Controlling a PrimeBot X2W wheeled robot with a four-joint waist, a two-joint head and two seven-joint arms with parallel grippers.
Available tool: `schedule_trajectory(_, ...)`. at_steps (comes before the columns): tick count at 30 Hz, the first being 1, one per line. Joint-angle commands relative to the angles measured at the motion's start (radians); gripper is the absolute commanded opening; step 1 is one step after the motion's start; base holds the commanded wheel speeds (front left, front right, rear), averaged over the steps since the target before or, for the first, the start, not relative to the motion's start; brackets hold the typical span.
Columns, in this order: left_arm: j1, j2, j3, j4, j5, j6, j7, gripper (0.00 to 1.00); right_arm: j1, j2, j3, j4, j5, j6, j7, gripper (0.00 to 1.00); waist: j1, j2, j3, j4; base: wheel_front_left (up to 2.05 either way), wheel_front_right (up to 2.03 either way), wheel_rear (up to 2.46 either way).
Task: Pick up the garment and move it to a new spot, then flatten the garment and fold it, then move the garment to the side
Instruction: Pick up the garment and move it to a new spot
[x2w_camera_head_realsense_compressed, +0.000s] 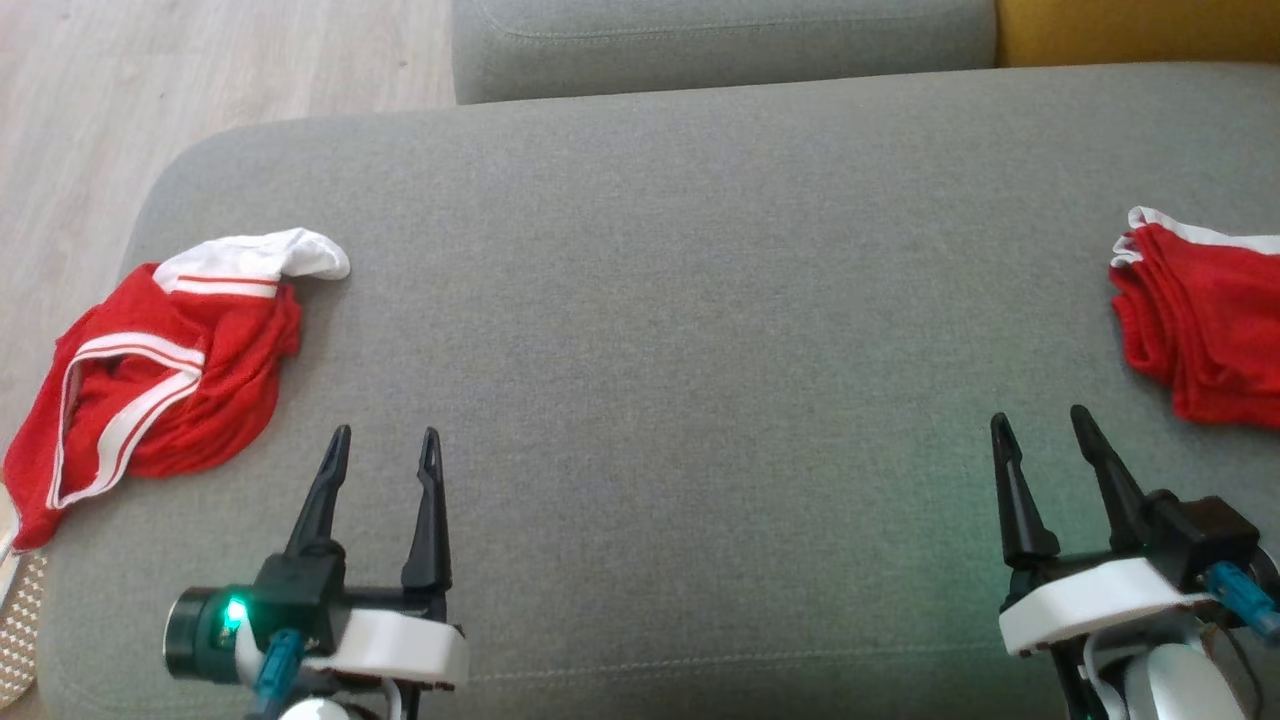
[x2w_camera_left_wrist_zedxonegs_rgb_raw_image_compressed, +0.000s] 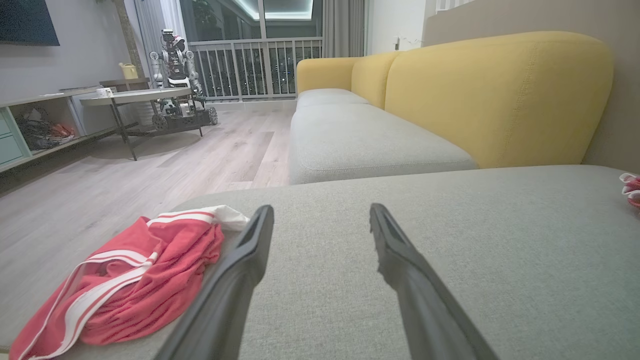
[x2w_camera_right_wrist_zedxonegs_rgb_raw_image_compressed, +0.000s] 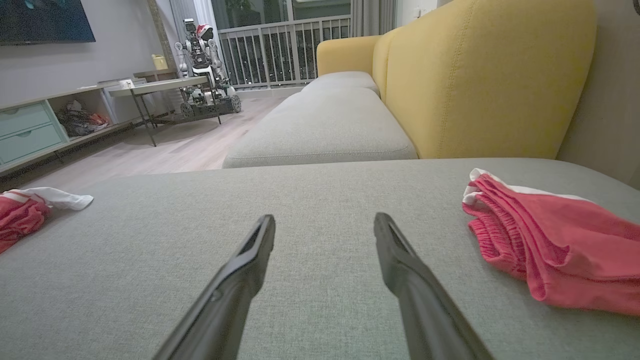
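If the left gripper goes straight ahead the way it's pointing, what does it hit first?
Probably nothing: ahead of the open left gripper lies bare gray cushion. The crumpled red garment sits off to its left.

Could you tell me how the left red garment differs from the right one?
The left garment lies crumpled, white stripes showing; the right garment is folded in layers. The left garment has a white end sticking out; the right garment shows a thin white edge. Both are red, on the cushion.
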Motion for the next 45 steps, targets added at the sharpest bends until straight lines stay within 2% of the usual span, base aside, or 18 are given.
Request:
schedule_trajectory(1, -0.025, -0.003, 0.034, -0.026, 0.010, -0.001, -0.005, 1.00, -0.023, 0.000, 0.021, -0.028, 0.003, 0.000, -0.006, 1.00, 0.0000, 0.0000, -0.002, 0.003, 0.00, 0.00, 0.00)
schedule_trajectory(16, -0.013, -0.006, 0.045, 0.026, -0.014, 0.005, -0.005, 1.00, -0.005, 0.000, 0.022, -0.021, -0.023, 0.000, -0.006, 1.00, 0.0000, 0.0000, -0.016, 0.047, 0.00, 0.00, 0.00)
schedule_trajectory(21, -0.014, -0.007, 0.047, 0.025, -0.018, 0.017, -0.005, 1.00, 0.005, 0.000, 0.034, -0.022, -0.028, 0.000, -0.006, 1.00, 0.0000, 0.0000, -0.019, 0.106, 0.00, 0.00, 0.00)
schedule_trajectory(35, 0.012, -0.008, 0.054, 0.034, -0.026, 0.028, -0.005, 1.00, 0.024, 0.000, 0.072, 0.018, -0.008, 0.000, -0.006, 1.00, 0.0000, 0.0000, -0.040, 0.345, 0.00, 0.00, 0.00)
schedule_trajectory(40, 0.019, -0.008, 0.064, 0.026, -0.027, 0.029, -0.005, 1.00, 0.022, 0.000, 0.083, 0.023, -0.006, 0.000, -0.006, 1.00, 0.0000, 0.0000, -0.035, 0.392, 0.00, 0.00, 0.00)
schedule_trajectory(45, 0.004, -0.008, 0.066, 0.017, -0.032, 0.029, -0.005, 1.00, 0.011, 0.000, 0.094, 0.030, -0.015, 0.000, -0.006, 1.00, 0.0000, 0.0000, -0.008, 0.402, 0.00, 0.00, 0.00)
